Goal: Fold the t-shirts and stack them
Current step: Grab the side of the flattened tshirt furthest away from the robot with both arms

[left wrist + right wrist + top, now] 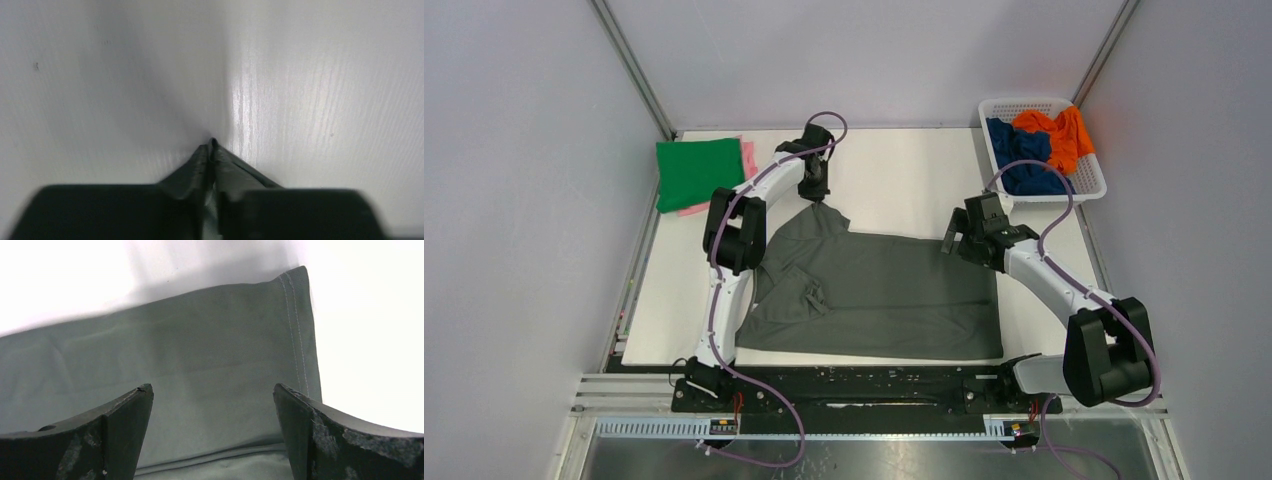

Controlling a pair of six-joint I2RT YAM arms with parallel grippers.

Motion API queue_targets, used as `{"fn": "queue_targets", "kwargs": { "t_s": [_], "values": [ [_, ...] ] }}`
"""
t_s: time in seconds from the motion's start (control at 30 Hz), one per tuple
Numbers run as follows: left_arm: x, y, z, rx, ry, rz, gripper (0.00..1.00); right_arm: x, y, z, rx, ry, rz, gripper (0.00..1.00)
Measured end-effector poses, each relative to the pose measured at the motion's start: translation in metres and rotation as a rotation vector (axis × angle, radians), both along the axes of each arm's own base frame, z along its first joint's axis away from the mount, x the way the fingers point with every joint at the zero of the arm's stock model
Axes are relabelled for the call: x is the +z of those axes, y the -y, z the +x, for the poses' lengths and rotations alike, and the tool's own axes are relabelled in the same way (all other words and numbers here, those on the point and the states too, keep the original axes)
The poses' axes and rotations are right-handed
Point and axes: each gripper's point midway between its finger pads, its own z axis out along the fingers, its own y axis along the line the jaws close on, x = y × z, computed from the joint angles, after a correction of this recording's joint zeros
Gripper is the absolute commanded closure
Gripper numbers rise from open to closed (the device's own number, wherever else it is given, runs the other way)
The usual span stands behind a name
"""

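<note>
A dark grey t-shirt (pixel 894 290) lies spread over the middle of the table, its left side partly folded over. My left gripper (pixel 816 195) is shut on the shirt's far left corner; in the left wrist view a thin pinch of dark cloth shows between the closed fingertips (pixel 212 150) just above the white table. My right gripper (pixel 949 243) is open and empty over the shirt's far right edge; the grey cloth lies between the spread fingers (pixel 212 390), its stitched hem outside them. A folded green shirt (pixel 699 170) lies on a pink one (pixel 746 155) at the back left.
A white lattice basket (pixel 1024 103) at the back right holds a navy shirt (pixel 1014 150) and an orange shirt (pixel 1064 135). The white table ends in a black rail at the near edge. Grey walls enclose the sides.
</note>
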Motion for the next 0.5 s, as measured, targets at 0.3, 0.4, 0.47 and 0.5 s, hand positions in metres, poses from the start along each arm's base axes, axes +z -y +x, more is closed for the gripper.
{"fn": "queue_targets", "kwargs": {
  "t_s": [0.3, 0.4, 0.47, 0.5],
  "values": [
    [0.0, -0.023, -0.006, 0.045, 0.006, 0.032, 1.0, -0.013, 0.003, 0.041, -0.041, -0.063, -0.036, 0.02],
    [0.0, -0.035, -0.004, 0.069, 0.003, 0.027, 1.0, -0.018, 0.006, 0.064, -0.057, -0.083, -0.044, 0.02],
    [0.0, -0.042, -0.002, 0.083, 0.005, 0.023, 1.0, -0.024, 0.01, 0.077, -0.074, -0.103, -0.047, 0.03],
    [0.0, -0.044, -0.001, 0.087, 0.007, 0.02, 1.0, -0.027, 0.013, 0.08, -0.082, -0.115, -0.046, 0.06]
  ]
}}
